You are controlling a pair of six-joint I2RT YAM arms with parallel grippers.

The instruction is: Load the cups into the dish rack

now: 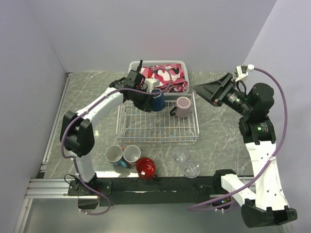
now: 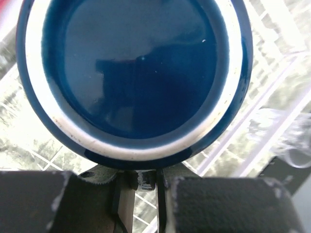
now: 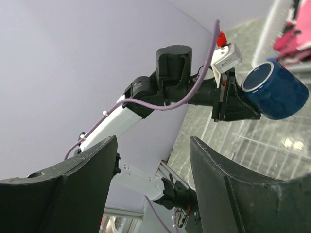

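Left gripper (image 1: 148, 99) is clamped on the navy mug (image 1: 158, 101), which it holds above the middle of the dish rack's far side. The right gripper (image 1: 204, 92) hangs empty with its jaws apart, high over the right edge of the table (image 1: 218, 141).

There are seven cups:
- The navy mug, in the grip.
- A mauve mug (image 1: 183, 107), in the rack's far right corner.
- A teal mug (image 1: 113, 155), a terracotta mug (image 1: 131, 155) and a red mug (image 1: 146, 168), along the table's near edge.
- A clear glass (image 1: 180, 156) and a second glass (image 1: 191, 169), just right of those three.

The left arm reaches forward with its elbow raised. The right arm stands upright with its wrist turned left.

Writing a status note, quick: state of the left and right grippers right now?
Left gripper: closed, holding the navy blue mug.
Right gripper: open, empty.
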